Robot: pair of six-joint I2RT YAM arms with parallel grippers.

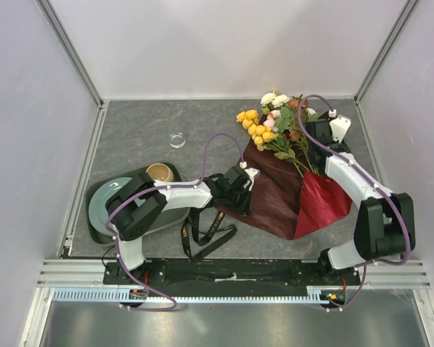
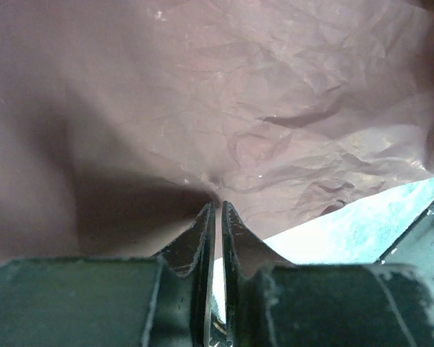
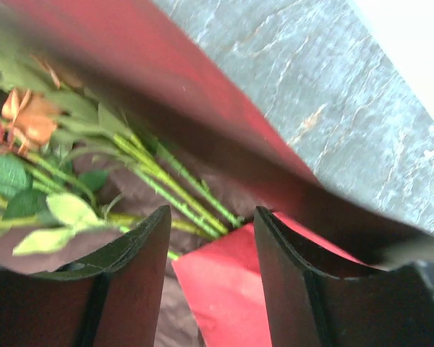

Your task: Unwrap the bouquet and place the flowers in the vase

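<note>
The bouquet's maroon wrapping paper (image 1: 271, 196) lies spread open on the table, with a bright red fold (image 1: 322, 202) at its right. The flowers (image 1: 273, 119) lie on it, yellow, pink, cream and rust heads toward the back, and their green stems (image 3: 175, 184) run down to the fold. My left gripper (image 1: 240, 196) is at the paper's left edge. In the left wrist view its jaws (image 2: 218, 208) are pinched on the paper sheet (image 2: 275, 108). My right gripper (image 1: 311, 141) hovers over the stems, and the right wrist view shows it open (image 3: 212, 220) with nothing gripped. The clear glass vase (image 1: 177, 139) stands upright, left of the flowers.
A tan mug (image 1: 160, 172) sits on a grey-green plate (image 1: 101, 206) at the left, under the left arm. The untied black ribbon (image 1: 206, 230) lies loose near the front edge. White walls enclose the table on three sides.
</note>
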